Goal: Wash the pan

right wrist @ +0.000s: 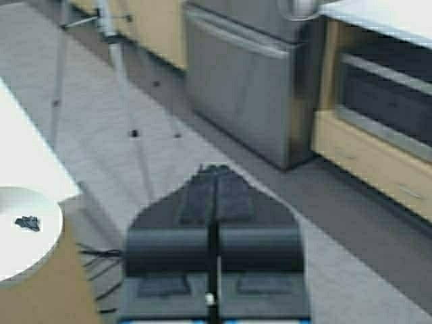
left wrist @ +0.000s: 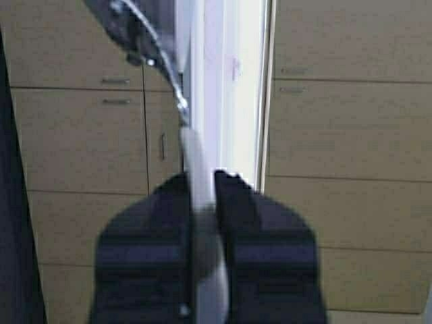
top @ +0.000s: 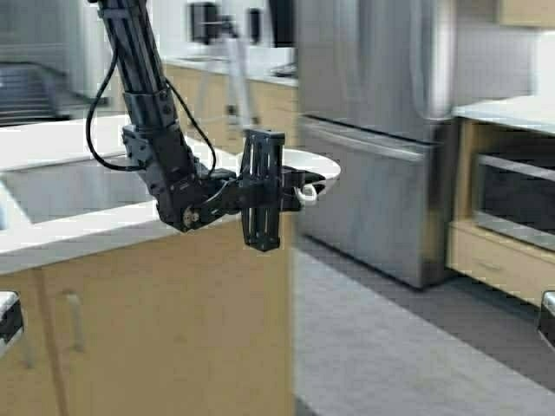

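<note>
Left gripper [top: 305, 186], black and turned on its side, is clamped tight on the short white handle of the small round white frying pan [top: 314, 165], with no gap beside the handle. It holds the pan at the counter's right end, past the corner of the pale countertop [top: 52, 143] and right of the sink [top: 78, 186]. Right gripper [right wrist: 213, 177] hangs over the grey floor [right wrist: 378, 256] with its black fingers pressed together on nothing. A small dark bit [right wrist: 28, 222] lies inside the pan.

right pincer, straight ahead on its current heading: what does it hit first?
Probably nothing nearby. The shut right pincer points over open grey floor toward the steel fridge. The pan sits off to one side, out of line. Depth is unclear.
</note>
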